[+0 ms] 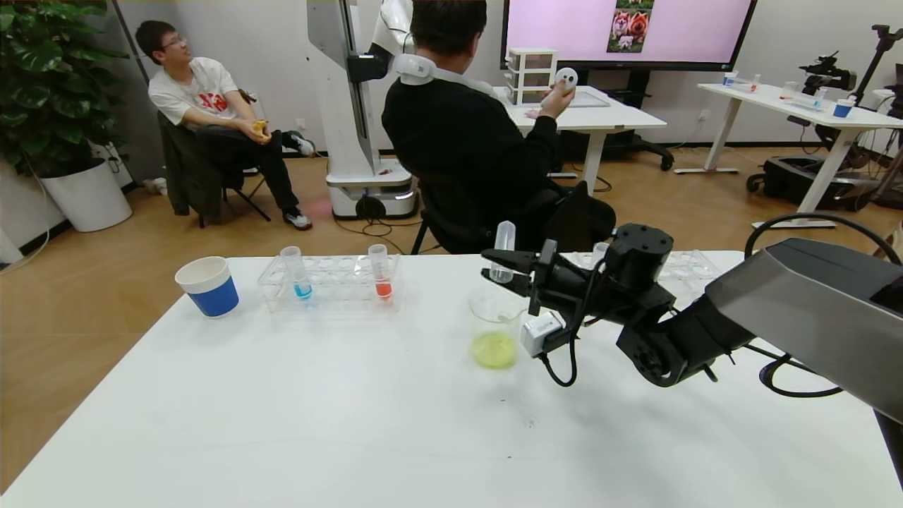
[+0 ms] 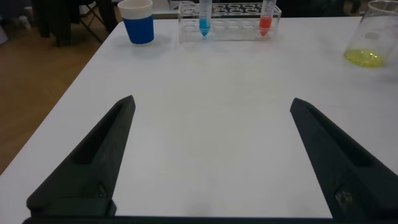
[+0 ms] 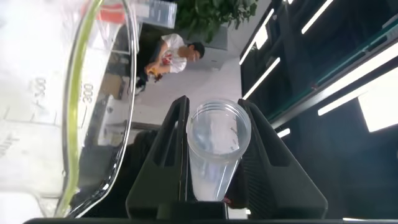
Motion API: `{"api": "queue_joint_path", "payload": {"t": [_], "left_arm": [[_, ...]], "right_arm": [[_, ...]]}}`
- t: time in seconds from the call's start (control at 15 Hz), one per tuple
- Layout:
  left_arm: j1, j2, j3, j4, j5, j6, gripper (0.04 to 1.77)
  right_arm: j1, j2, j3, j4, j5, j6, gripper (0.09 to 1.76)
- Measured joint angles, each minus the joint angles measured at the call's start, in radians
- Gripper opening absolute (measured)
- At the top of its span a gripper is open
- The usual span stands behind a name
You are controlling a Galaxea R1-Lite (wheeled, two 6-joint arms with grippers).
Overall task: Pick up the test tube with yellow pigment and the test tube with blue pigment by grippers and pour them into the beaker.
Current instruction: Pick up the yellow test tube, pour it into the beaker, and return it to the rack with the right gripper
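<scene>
My right gripper is shut on a small clear test tube and holds it upended just above the beaker. The tube looks drained in the right wrist view. Pale yellow-green liquid lies in the bottom of the beaker, whose rim also shows in the right wrist view. The test tube with blue pigment stands upright in a clear rack at the back left, and shows in the left wrist view too. My left gripper is open and empty over the bare table, out of the head view.
An orange-red tube stands in the same rack as the blue one. A blue-and-white paper cup sits left of the rack. A second clear rack lies behind my right arm. People sit beyond the table's far edge.
</scene>
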Motion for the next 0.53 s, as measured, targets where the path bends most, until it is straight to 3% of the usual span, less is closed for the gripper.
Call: {"api": "queue_joint_path", "payload": {"t": [0.53], "left_arm": [[0.0, 0.0, 0.0, 0.0, 0.0, 0.0, 1.74]], "right_arm": [[-0.031, -0.186, -0.024, -0.005, -0.135, 0.64, 0.52]]}}
